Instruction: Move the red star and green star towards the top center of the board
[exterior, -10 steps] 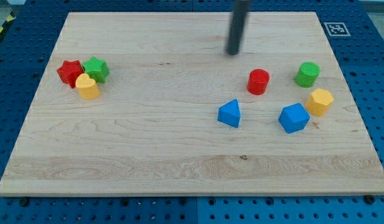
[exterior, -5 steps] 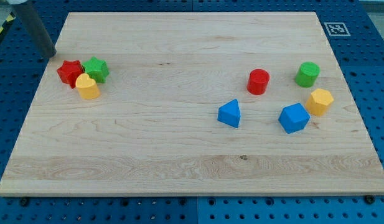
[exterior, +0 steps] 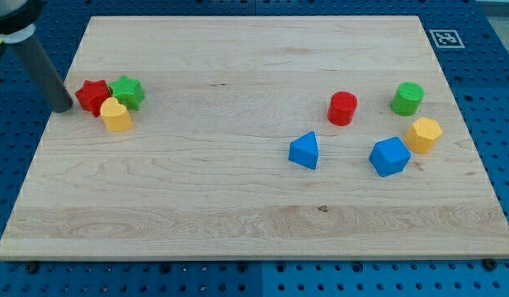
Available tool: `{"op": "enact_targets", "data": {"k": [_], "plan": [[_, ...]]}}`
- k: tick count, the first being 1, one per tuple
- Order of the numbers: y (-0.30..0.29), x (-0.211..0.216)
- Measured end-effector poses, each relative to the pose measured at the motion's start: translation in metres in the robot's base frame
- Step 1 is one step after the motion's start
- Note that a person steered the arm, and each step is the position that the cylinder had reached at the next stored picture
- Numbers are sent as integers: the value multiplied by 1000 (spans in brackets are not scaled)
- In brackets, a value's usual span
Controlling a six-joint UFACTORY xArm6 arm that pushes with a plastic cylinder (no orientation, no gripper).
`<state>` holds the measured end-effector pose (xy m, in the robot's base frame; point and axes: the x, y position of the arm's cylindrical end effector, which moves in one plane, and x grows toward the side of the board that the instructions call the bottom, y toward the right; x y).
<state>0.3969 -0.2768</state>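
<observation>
The red star and the green star sit side by side near the board's left edge, touching each other. A yellow heart-shaped block rests against both from below. My tip stands on the board just left of the red star, very close to it or touching it. The rod leans up toward the view's top left.
On the right half lie a red cylinder, a green cylinder, a yellow hexagonal block, a blue angular block and a blue triangular block. The wooden board lies on a blue pegboard table.
My tip swept from the top centre of the board to the far left, then came down the view to sit just left of the red star. No block has moved.
</observation>
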Motion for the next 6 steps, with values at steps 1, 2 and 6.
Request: {"op": "enact_targets", "data": {"k": [1, 2, 6], "plan": [[31, -7], [50, 12], [172, -36]]}}
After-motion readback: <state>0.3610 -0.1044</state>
